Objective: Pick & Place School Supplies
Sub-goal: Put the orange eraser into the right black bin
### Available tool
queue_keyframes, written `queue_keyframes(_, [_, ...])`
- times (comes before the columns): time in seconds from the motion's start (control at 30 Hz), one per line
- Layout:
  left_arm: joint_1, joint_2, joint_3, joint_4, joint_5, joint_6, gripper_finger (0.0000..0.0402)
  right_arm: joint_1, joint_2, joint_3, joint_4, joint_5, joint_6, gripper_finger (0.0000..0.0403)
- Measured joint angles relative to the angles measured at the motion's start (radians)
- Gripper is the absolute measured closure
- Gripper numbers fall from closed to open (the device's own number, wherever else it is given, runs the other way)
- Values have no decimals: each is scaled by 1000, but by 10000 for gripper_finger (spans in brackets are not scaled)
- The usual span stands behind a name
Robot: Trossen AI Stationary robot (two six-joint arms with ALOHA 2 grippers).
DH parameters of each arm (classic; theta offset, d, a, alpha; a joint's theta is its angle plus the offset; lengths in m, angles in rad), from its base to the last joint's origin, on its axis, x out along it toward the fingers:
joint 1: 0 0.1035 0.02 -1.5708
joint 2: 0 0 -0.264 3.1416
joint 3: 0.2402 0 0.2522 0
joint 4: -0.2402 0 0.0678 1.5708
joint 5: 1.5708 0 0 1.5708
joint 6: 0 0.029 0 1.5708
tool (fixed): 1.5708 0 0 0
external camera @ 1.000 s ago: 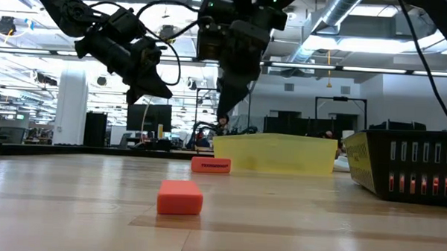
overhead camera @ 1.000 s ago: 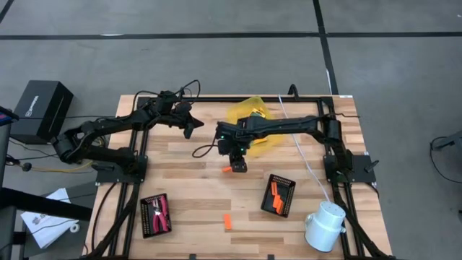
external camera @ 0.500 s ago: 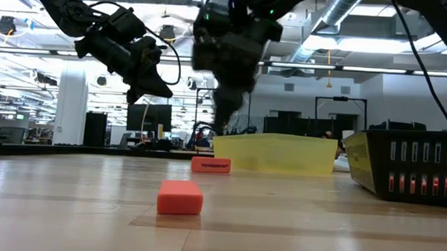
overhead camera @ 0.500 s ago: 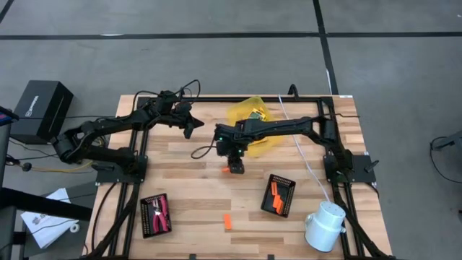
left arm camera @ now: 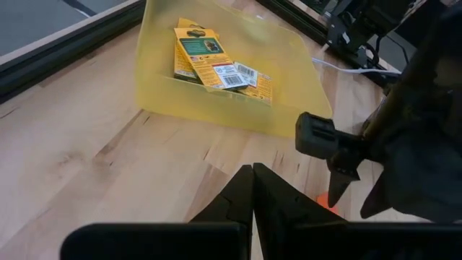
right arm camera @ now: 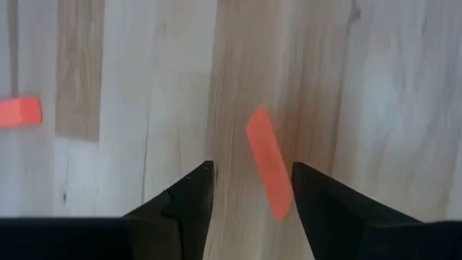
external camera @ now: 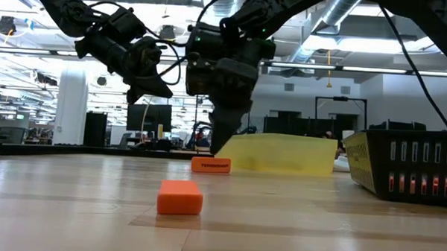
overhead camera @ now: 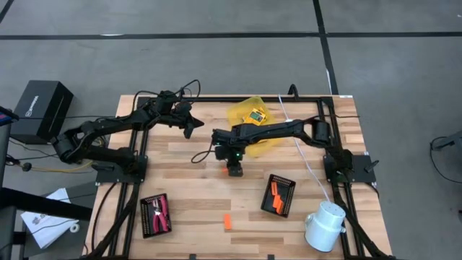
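Note:
My right gripper (overhead camera: 232, 170) hangs open, fingers pointing steeply down, just above an orange stick (right arm camera: 267, 163) that lies flat on the table's middle. The stick shows between the two fingers, closer to one of them, and in the low view the fingertips (external camera: 218, 148) stand a little above the stick (external camera: 211, 164). A second orange stick (external camera: 180, 197) lies nearer the front edge. Yellow-and-green card boxes (left arm camera: 215, 63) lie in the yellow tray (overhead camera: 244, 113). My left gripper (overhead camera: 189, 131) waits shut, raised over the table, left of its middle.
A black ribbed tray (overhead camera: 278, 194) with orange sticks sits at the right front. Another black tray (overhead camera: 155, 215) with the red-handled tool sits at the left front. A white cylinder (overhead camera: 325, 226) stands at the front right corner. Bare wood lies around the loose sticks.
My right gripper has come down toward the orange stick at the table's middle and shifted slightly toward the left, its fingers staying apart. The stick has not moved.

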Motion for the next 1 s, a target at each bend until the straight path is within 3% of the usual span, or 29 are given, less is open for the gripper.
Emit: queue_keyframes(1.0, [0, 0, 0, 8, 3, 2, 402, -23, 0, 0, 60, 0, -8, 226])
